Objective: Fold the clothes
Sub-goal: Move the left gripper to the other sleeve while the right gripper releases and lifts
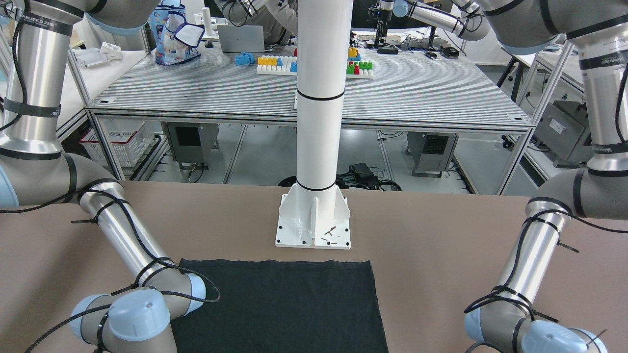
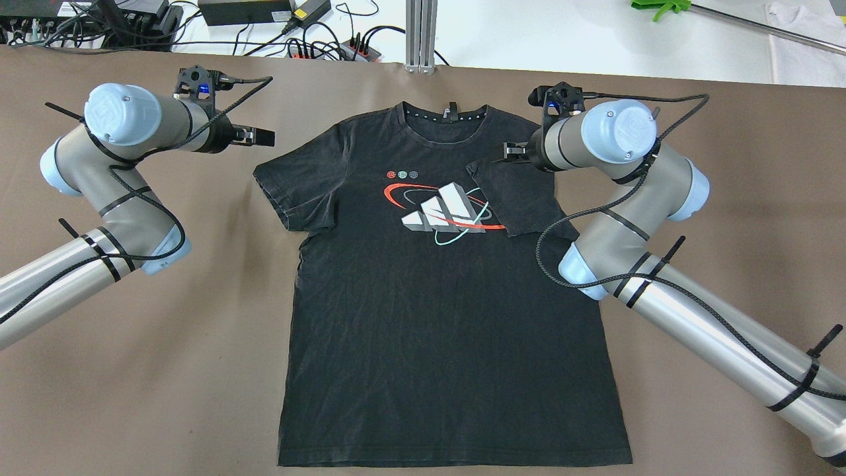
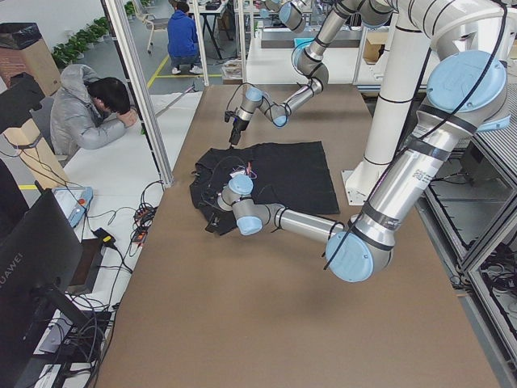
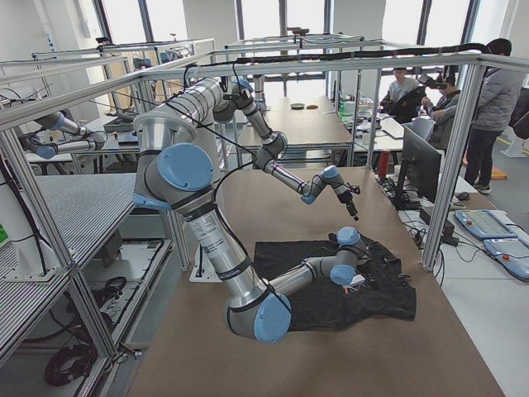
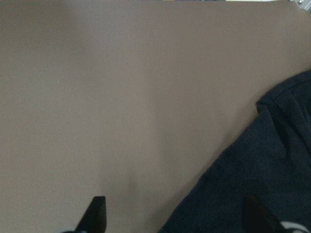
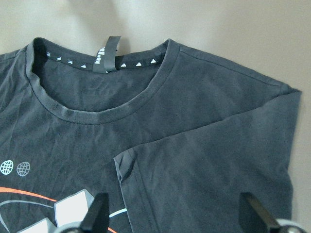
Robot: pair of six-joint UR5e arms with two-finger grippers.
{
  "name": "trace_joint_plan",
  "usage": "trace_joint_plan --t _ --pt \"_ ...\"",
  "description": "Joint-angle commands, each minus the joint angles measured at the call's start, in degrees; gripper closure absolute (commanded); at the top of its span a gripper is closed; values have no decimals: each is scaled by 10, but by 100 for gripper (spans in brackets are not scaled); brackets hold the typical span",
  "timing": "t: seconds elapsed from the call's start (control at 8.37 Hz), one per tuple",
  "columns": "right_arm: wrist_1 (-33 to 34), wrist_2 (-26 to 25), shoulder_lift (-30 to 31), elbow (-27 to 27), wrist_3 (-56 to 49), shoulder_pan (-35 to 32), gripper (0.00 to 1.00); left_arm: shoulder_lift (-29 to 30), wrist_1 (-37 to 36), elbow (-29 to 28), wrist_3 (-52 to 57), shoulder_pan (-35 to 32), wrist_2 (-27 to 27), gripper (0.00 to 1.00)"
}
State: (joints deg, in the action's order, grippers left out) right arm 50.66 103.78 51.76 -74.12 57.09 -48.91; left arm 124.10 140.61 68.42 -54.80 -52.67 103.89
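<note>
Silver tubular arms (image 2: 720, 330), grey joints with pale blue caps (image 2: 122, 112), black braided cables (image 2: 538, 251), black zip ties (image 2: 793, 385)

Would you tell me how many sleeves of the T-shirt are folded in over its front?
1: the sleeve on the robot's right, lying over the T-shirt's chest beside the logo. The left sleeve is spread flat on the table.

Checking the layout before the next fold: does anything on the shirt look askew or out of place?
Lopsided: the T-shirt lies flat, but the sleeve on the robot's right is folded in over the chest, touching the logo, its corner curled, while the other sleeve sticks out. The left claw and right claw are open, empty.
</note>
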Motion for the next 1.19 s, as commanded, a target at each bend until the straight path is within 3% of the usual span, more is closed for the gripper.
trace_joint_plan --t 0.0,1.07 --pt "3 17 31 -43 0 -12 6 -4 9 -5 0 39 -30 0" --pt "11 17 34 -54 0 -11 6 -6 23 -30 10 54 -47 0"
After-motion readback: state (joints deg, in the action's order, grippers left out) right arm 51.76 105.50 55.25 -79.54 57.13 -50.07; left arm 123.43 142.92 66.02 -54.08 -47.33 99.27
